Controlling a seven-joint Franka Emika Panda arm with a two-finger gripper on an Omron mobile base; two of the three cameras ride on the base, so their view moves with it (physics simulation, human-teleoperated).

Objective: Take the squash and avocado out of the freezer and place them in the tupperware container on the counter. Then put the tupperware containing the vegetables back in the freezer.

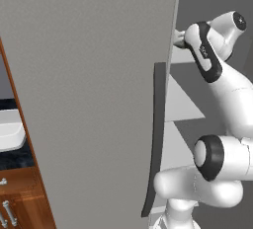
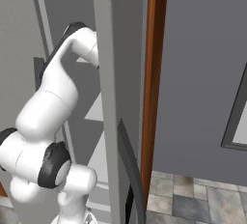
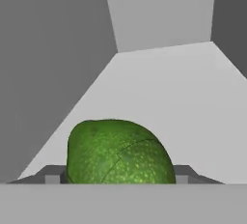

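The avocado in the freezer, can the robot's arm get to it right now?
Probably yes. The freezer door stands open, the arm reaches inside, and in the hand view the avocado sits on a pale shelf right between the end effector fingertips, with nothing in front.

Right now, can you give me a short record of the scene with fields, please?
arm: reaching into the open freezer, past its door edge
avocado: green, on a pale shelf, between the end effector fingertips
end effector: fingertips flank the avocado; closed grip not confirmed
tupperware container: white, on the dark counter, left of the door
squash: location not determinable
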